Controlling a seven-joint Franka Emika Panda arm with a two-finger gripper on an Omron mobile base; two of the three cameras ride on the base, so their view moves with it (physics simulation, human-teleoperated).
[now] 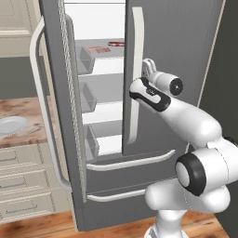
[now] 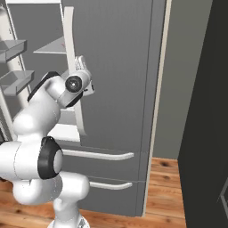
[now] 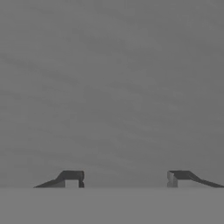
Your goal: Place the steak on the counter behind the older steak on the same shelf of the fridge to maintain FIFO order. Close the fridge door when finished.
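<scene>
Steak (image 1: 116, 43) lay at upper centre on the fridge shelf (image 1: 108, 55), behind the older steak (image 1: 97, 49); likely soft, slippery, best pinched edgewise. Gripper (image 3: 120, 178) gaped wide, empty.

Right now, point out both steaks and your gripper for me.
older steak (image 1: 97, 49), left base view, middle of slab.
steak (image 1: 116, 43), left base view, its visible red top.
gripper (image 3: 124, 178), hand view, midway between fingertips.

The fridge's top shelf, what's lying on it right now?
On the shelf inside the fridge lie a pale pink-tan slab, the older steak, and a dark red steak farther back. The right door hides the shelf's right part.
</scene>
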